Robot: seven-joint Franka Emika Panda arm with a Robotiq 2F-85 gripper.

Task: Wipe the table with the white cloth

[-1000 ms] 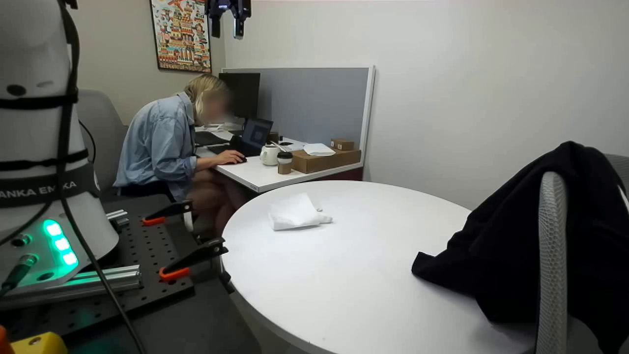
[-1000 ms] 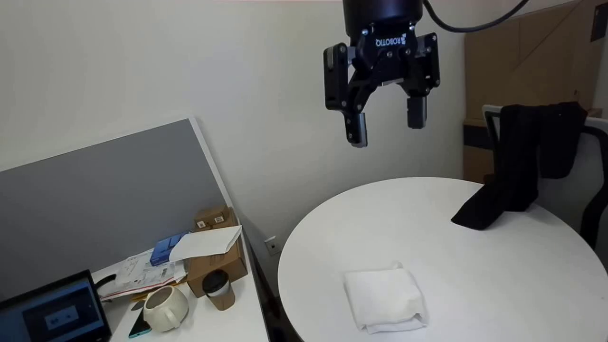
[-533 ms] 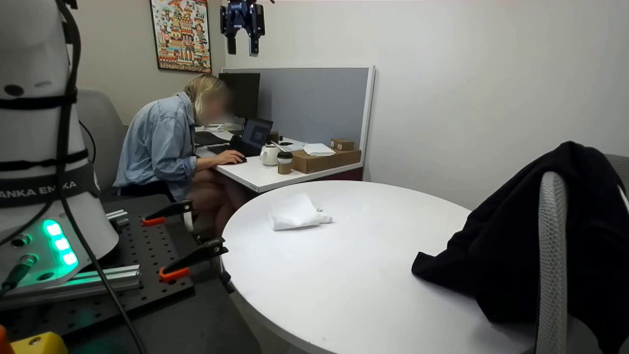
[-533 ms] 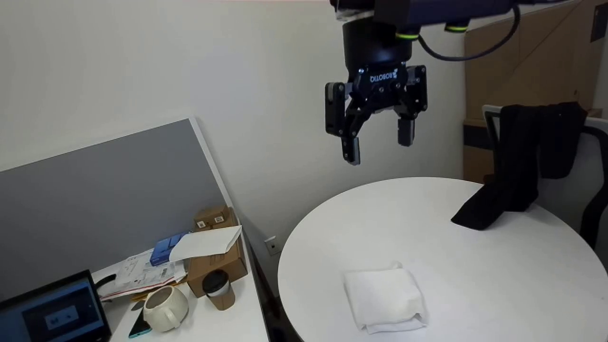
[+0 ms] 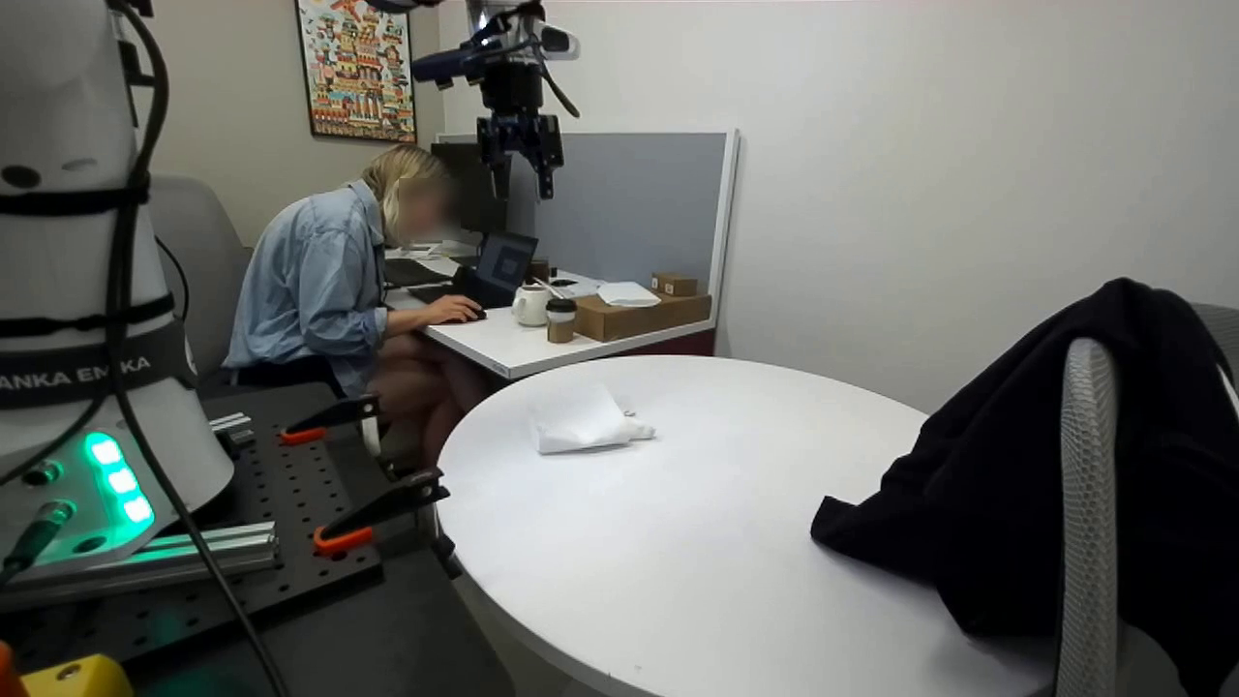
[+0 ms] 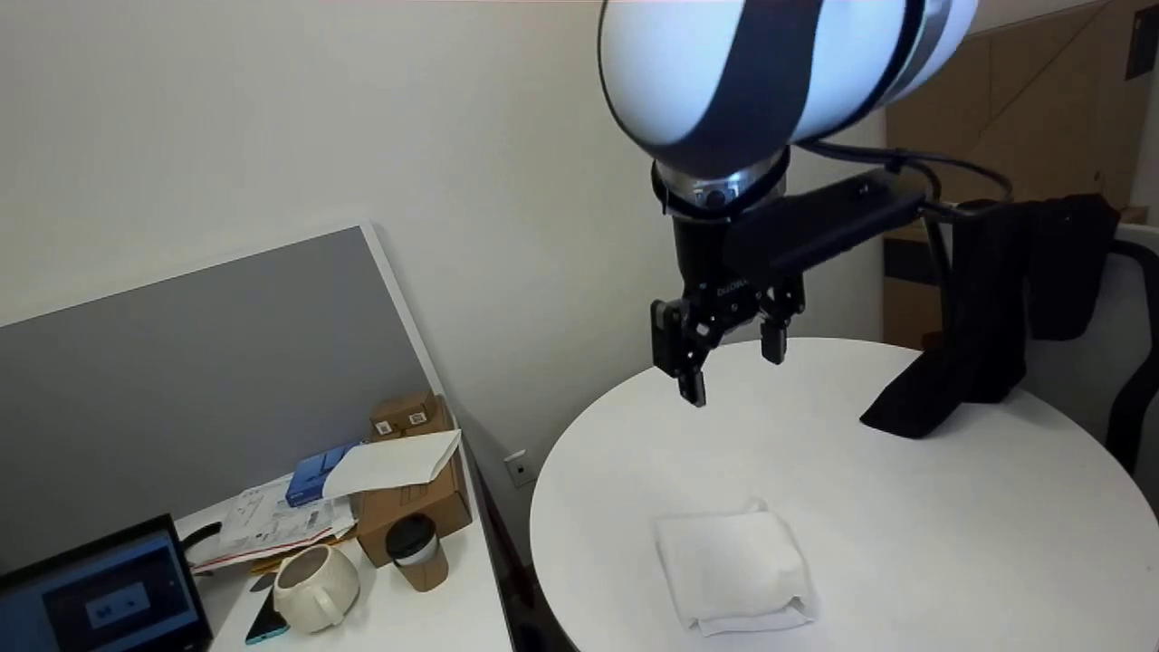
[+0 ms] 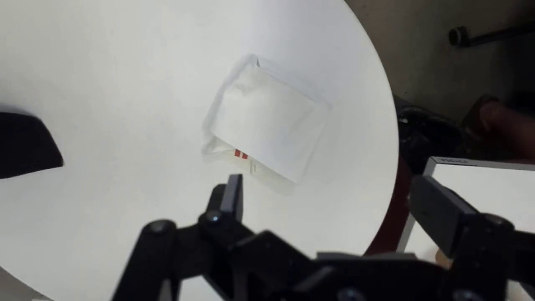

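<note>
The white cloth lies folded on the round white table and shows in both exterior views (image 5: 581, 423) (image 6: 735, 566). In the wrist view the cloth (image 7: 267, 121) is a slightly skewed square with a small red mark at one edge. The table (image 5: 716, 542) shows its curved rim in the wrist view. My gripper (image 6: 733, 376) is open and empty, fingers pointing down, held well above the table. It also shows in an exterior view (image 5: 524, 194), high over the far part of the scene. In the wrist view the gripper (image 7: 328, 188) has its fingers wide apart, with the cloth ahead of them.
A black garment (image 5: 978, 484) hangs over a chair and onto the table edge; it also shows in the wrist view (image 7: 27, 144). A desk with a mug (image 6: 315, 587), a lidded cup (image 6: 418, 552) and boxes adjoins the table. A person (image 5: 315, 281) sits at that desk.
My gripper has come down from high up toward the table and shifted to the right in an exterior view, staying open. The cloth has not moved.
</note>
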